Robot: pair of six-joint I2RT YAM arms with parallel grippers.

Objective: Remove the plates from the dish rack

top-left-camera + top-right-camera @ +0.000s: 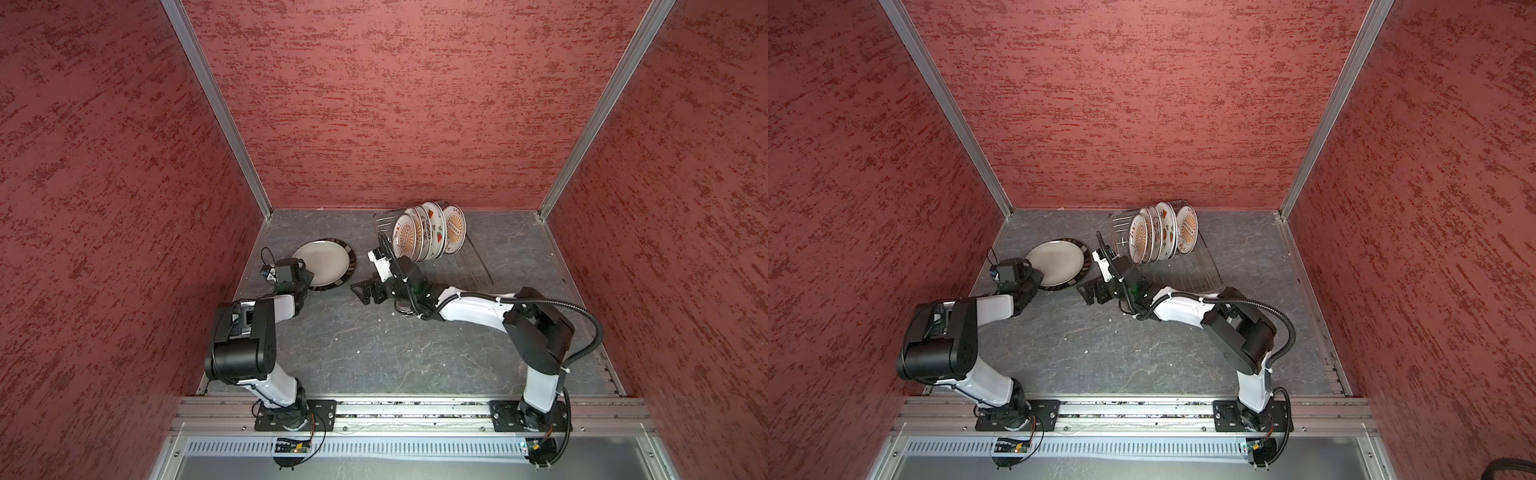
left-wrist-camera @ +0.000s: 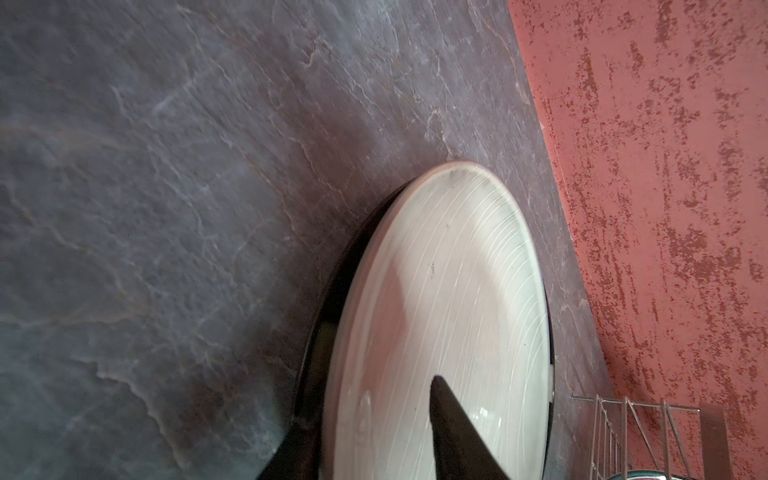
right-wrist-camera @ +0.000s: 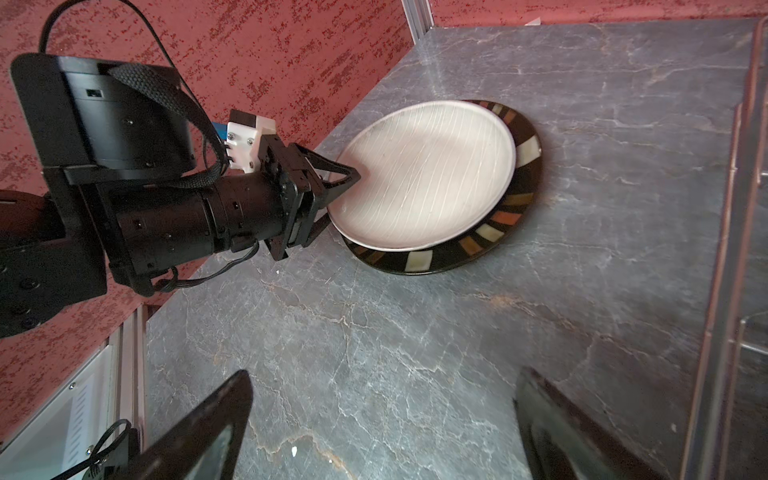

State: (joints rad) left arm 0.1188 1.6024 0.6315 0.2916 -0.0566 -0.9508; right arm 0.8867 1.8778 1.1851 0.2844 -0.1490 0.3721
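Set-down step, I think: left pincer (image 3: 340, 199) straddles white plate (image 1: 322, 262) rim, stacked on striped plate (image 1: 351, 266), far-left worktop (image 1: 374, 353); clamped or not, can't tell. Right pincer (image 1: 360, 294) wide, empty. Next: reach dish rack (image 1: 469, 270) far right, grab an upright plate (image 1: 428, 232).

1. We see 2 plates stacked flat on the table (image 1: 374, 353), on the left: white plate (image 1: 322, 262) on dark-rimmed plate (image 1: 351, 266).
2. Left gripper (image 1: 306, 277) sits at the white plate's near rim.
3. Right gripper (image 1: 368, 293) has jaws spread and empty, near the dish rack (image 1: 473, 270) holding the upright plates (image 1: 430, 232).
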